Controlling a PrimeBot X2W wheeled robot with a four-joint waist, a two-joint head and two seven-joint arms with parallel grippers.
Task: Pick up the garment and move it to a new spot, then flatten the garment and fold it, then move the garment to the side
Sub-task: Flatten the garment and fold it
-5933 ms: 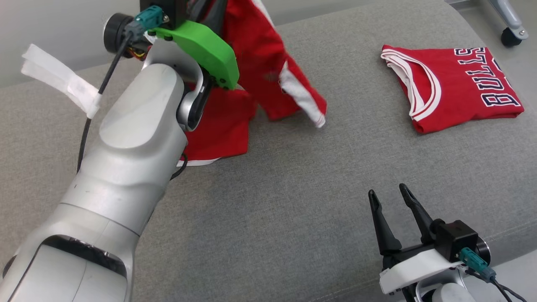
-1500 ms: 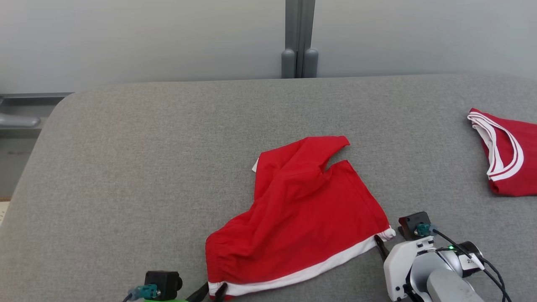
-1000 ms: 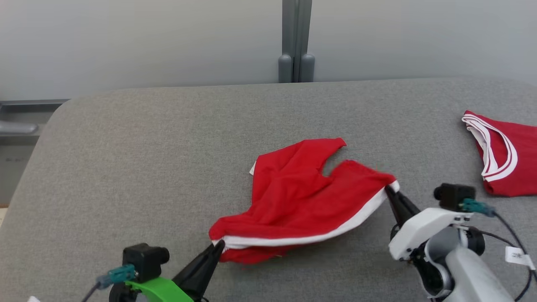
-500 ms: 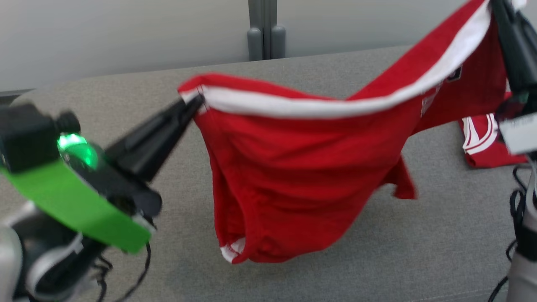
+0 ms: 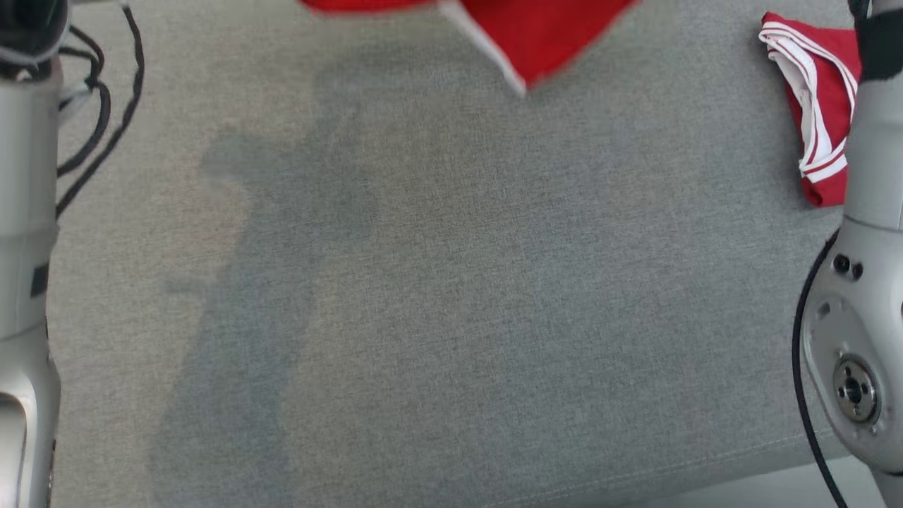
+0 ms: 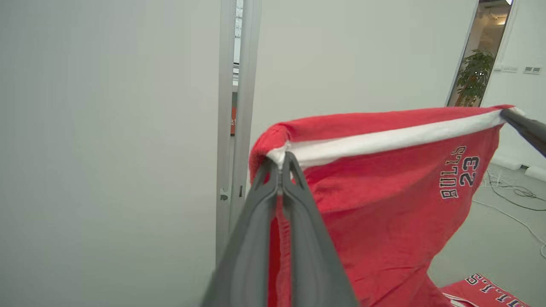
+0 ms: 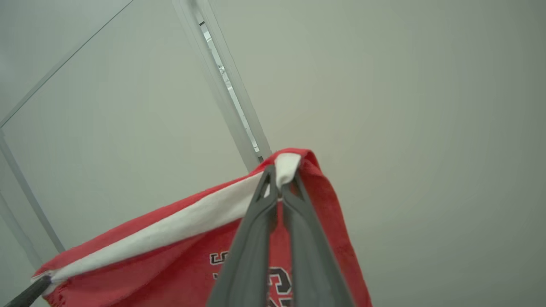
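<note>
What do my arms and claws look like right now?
Both forearms are silver-grey shells: the left forearm trails looped black cables, the right forearm has a round bolted cap and one black cable. The left claw and right claw each have two long, tapering dark-grey fingers.

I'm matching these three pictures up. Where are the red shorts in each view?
Head view: red shorts hang in at the top edge, centre.
Left wrist view: centre to right, hanging.
Right wrist view: lower left.
Shared landmark: the shorts' white band in both wrist views; the folded jersey links head and left wrist views.
</note>
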